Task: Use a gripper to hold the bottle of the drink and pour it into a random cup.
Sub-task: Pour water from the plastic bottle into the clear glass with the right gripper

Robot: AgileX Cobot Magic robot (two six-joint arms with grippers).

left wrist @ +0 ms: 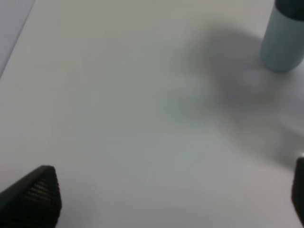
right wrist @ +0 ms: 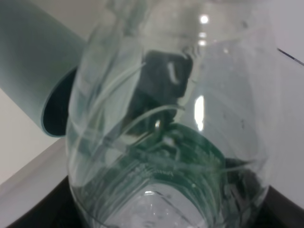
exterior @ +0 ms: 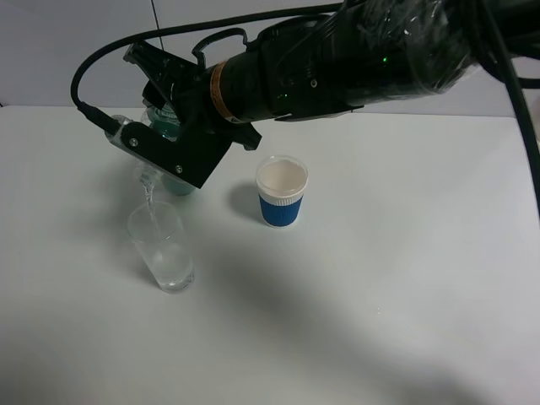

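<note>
Right gripper (exterior: 159, 114) was found clamped on the bottle of the drink (exterior: 145, 175), its black jaws pressed against the body so that the load could not slip while tipped. The bottle was held above the table (exterior: 380, 278) and tilted steeply, neck down, with the mouth set over the cup (exterior: 165, 253). A thin clear stream (exterior: 152, 207) was seen falling from the mouth into the cup, which stood upright with some liquid at its bottom. The tilt was judged to have been chosen so that the drink would run out under its own weight, and the height so that the rim would not be struck. In the right wrist view the bottle (right wrist: 171, 142) filled nearly the whole frame, its green label seen through the clear wall. A teal cup (exterior: 180, 187) stood just behind the gripper and a paper cup (exterior: 282, 192) apart to the side; neither was being poured into. Left gripper (left wrist: 168, 197) was held open over bare table, fingertips spread wide, presumably parked out of the way.
</note>
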